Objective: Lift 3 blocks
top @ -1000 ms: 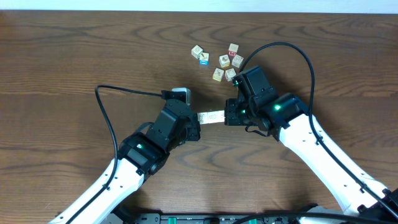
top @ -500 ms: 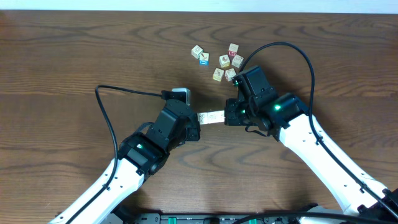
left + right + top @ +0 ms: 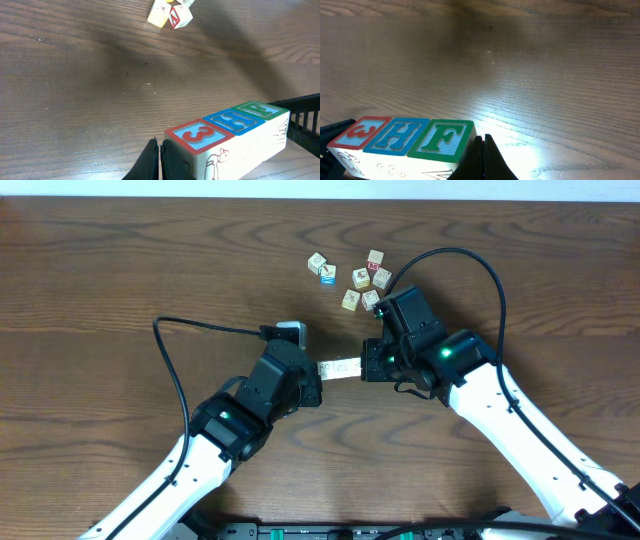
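Against opposite ends of the row of three blocks sit the left gripper and right gripper, each with jaws closed together, clasping nothing.

3 blocks sit side by side in 1 row at the lower left of the frame, touching face to face. Their tops read, left to right, a red-edged block with a 3, a blue-edged block with an H, and a green-edged block with an F. Their pale sides carry faint line drawings. The right gripper rises from the bottom centre, its dark fingers pressed together, just beside the green-edged block's right end. A dark shape meets the row's left end. The wooden table fills the rest, with glare at lower centre.
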